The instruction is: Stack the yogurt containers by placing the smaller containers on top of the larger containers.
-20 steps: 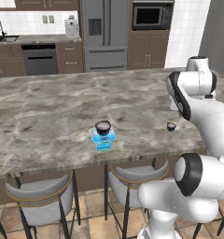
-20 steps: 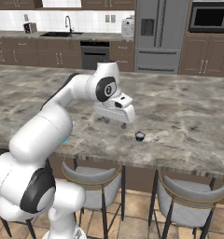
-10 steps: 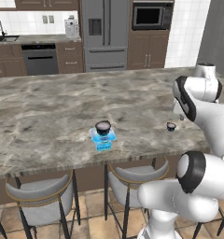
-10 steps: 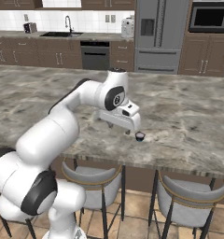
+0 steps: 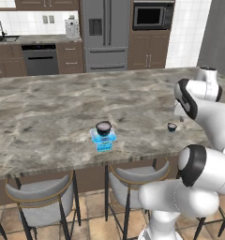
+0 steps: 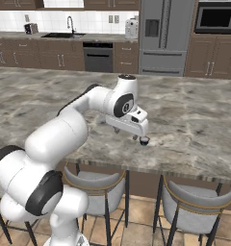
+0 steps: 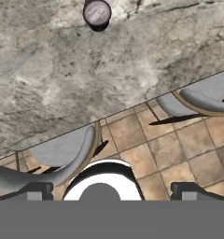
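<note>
- Hand (image 6: 135,136) released, jaws wide, hovering just beside tiny dark cup (image 6: 144,141) on worktop (image 6: 199,120).
- Small dark cup (image 5: 103,127) sits atop light-blue tub (image 5: 104,139).

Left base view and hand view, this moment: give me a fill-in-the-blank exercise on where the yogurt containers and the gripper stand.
1. The small dark cup sits on top of the light-blue ____.
2. The tiny dark cup stands alone on the ____ counter.
3. In the hand view, the gripper has its jaws ____, with nothing between them.
4. Under the counter's edge stand grey ____.

Missing words: tub; marble; open; stools
</note>
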You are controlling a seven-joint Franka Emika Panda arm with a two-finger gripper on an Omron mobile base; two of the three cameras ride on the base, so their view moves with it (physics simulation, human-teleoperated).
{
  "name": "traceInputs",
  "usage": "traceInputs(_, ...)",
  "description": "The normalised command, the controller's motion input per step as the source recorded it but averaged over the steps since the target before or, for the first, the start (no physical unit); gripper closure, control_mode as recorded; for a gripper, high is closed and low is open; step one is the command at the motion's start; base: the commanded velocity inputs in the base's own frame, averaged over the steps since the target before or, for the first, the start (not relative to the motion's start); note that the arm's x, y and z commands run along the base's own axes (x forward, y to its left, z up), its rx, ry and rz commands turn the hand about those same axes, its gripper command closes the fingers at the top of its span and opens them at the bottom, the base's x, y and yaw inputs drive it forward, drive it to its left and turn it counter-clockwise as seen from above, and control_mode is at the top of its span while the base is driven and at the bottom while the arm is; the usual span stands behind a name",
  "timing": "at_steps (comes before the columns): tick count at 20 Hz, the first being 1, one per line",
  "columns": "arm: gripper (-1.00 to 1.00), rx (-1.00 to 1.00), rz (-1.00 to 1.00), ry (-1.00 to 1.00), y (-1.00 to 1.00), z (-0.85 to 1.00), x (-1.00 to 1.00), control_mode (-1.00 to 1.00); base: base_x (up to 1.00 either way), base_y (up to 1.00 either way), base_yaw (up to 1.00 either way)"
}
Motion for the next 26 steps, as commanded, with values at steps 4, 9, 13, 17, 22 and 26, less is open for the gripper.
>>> traceInputs(4, -1.00, 0.01, 0.08, -0.03, 0.00, -0.22, 0.16, -1.00, 0.00, 0.00, 0.00)
traceInputs(9, -1.00, 0.01, 0.09, -0.10, 0.00, -0.17, 0.08, -1.00, 0.00, 0.00, 0.00)
traceInputs(13, -1.00, 0.01, 0.08, -0.16, 0.00, -0.12, 0.02, -1.00, 0.00, 0.00, 0.00)
traceInputs(17, -1.00, 0.00, 0.04, -0.08, -0.03, -0.13, 0.10, -1.00, 0.00, 0.00, 0.00)
traceInputs(22, -1.00, 0.00, 0.02, -0.06, -0.05, -0.11, 0.22, -1.00, 0.00, 0.00, 0.00)
traceInputs(26, -1.00, 0.00, 0.00, -0.01, -0.08, -0.04, 0.25, -1.00, 0.00, 0.00, 0.00)
